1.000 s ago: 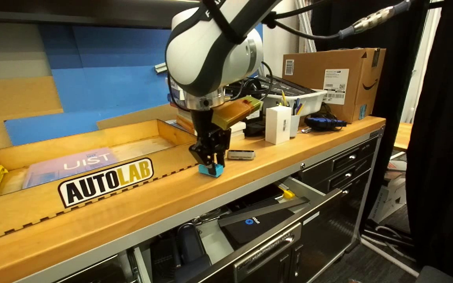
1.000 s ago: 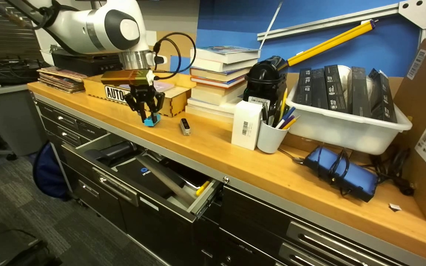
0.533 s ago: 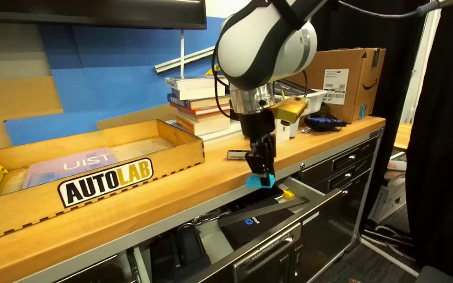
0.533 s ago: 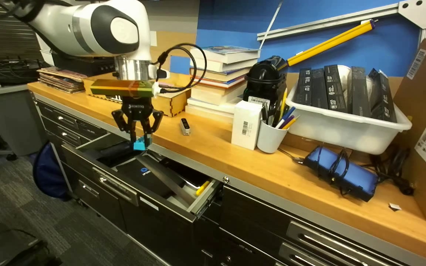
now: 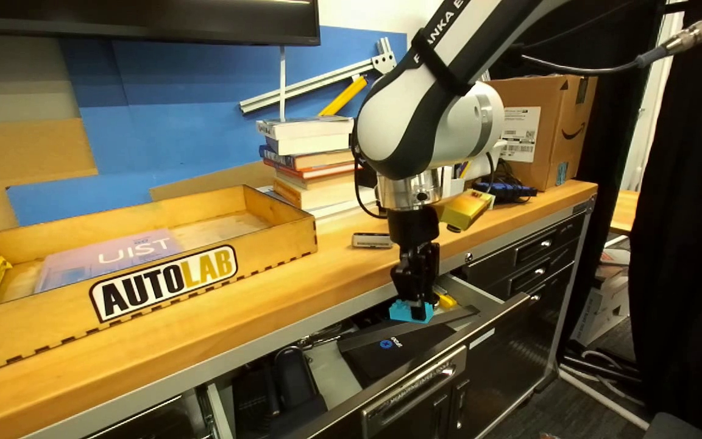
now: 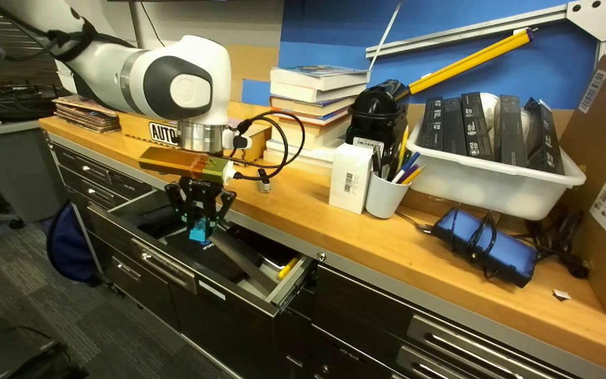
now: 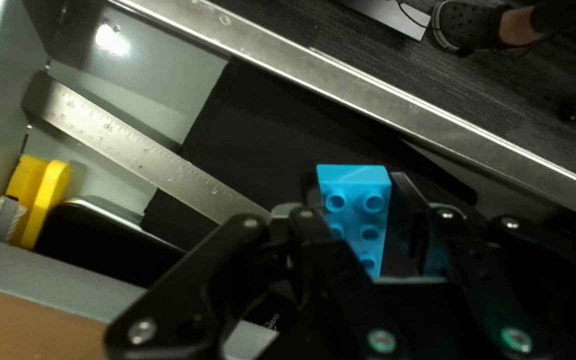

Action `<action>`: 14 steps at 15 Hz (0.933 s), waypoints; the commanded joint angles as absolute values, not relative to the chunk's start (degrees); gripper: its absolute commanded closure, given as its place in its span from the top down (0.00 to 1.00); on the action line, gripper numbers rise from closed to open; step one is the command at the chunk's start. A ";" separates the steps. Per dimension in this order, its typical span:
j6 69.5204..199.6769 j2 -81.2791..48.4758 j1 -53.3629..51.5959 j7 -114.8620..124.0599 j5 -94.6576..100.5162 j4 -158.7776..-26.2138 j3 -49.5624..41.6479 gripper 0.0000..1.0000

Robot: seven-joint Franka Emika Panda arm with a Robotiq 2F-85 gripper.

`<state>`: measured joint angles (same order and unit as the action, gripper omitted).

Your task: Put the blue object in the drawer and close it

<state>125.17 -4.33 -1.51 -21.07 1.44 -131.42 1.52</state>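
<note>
Moved: gripper (image 6: 201, 227) and blue block (image 7: 355, 215) sink lower in both exterior views | Grip: jaws pinch block from both sides | Block: right of centre, wrist view, over open drawer (image 7: 368, 95) (contact below unclear) | Task: release seems near, closing remains

The arm (image 5: 381, 131) is white with black panels (image 5: 419, 137); its lettering (image 5: 444, 29), partly covered by a black strap (image 5: 442, 64), seems to read FRANKA. Silver collar (image 5: 409, 192), amber box (image 6: 177, 162), looping black cables (image 6: 244, 126); black gripper (image 7: 358, 192) with silvery screws (image 7: 142, 331).
</note>
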 commanded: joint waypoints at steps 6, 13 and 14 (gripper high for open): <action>126.39 6.04 0.71 -21.75 2.13 -143.59 -0.32 1.00; 123.90 0.68 2.18 -14.01 3.36 -144.64 -2.61 1.00; 123.96 -1.59 1.77 -11.07 3.97 -143.49 -2.07 1.00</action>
